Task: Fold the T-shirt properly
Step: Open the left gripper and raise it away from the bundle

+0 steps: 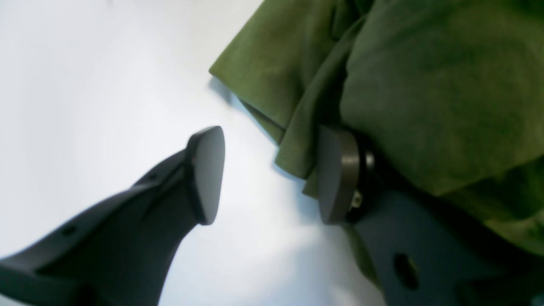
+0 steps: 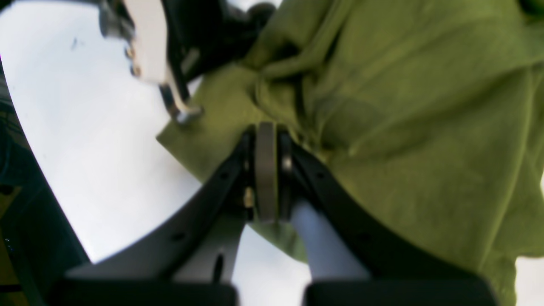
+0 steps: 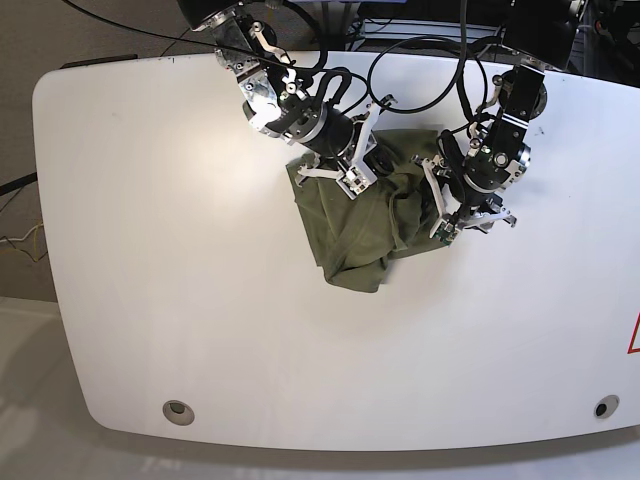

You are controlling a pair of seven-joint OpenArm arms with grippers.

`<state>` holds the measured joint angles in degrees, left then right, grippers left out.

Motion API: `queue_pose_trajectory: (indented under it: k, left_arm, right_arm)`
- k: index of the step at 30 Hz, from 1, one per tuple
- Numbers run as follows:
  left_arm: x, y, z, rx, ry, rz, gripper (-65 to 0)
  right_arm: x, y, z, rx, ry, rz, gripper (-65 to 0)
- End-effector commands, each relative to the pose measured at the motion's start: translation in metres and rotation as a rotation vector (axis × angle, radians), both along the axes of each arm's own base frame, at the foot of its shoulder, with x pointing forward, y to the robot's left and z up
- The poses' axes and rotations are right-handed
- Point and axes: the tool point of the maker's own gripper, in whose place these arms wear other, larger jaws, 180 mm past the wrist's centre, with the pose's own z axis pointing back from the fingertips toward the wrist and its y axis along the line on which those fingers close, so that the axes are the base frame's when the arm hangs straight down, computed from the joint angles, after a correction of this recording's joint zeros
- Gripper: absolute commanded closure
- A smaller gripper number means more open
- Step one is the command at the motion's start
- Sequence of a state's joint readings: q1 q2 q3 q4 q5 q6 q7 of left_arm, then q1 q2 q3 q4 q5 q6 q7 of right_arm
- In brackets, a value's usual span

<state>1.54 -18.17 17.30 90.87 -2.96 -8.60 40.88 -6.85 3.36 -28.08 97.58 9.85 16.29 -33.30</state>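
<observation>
The whole table (image 3: 150, 250) is seen from high above by the base view, looking down. Each wrist view is mounted just behind its own fingers, looking along them at close range. The shirt (image 3: 350, 225) is shared by all three views.

No readable text, label or brand anywhere, only part of a red triangle mark (image 3: 634, 337) at the table's (image 3: 150, 250) right edge
</observation>
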Motion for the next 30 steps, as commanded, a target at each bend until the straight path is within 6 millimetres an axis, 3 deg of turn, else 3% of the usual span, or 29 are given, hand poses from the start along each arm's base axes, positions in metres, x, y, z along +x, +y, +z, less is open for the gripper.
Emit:
queue_pose_trajectory:
  k: [1, 6, 16, 21, 30]
  left_arm:
    - [0.005, 0.007, 0.006, 0.030, -0.014, 0.003, -32.4]
    - [0.009, 0.006, 0.010, 0.029, -0.025, 0.000, -32.4]
    - [0.025, -0.007, 0.046, 0.003, -0.127, -0.028, -32.4]
    - [0.029, -0.017, 0.067, -0.017, -0.187, -0.050, -32.4]
    - [0.030, -0.030, 0.089, -0.048, -0.246, -0.068, -32.4]
  right_arm:
    - [0.008, 0.006, 0.018, 0.045, -0.045, -0.005, -0.5]
    - [0.009, 0.005, 0.017, 0.042, -0.044, -0.005, -0.5]
    - [0.007, 0.003, 0.002, 0.016, -0.012, -0.004, -0.5]
    - [0.009, 0.003, 0.001, 0.015, -0.013, -0.004, -0.5]
    - [0.009, 0.003, 0.002, 0.015, -0.014, -0.004, -0.5]
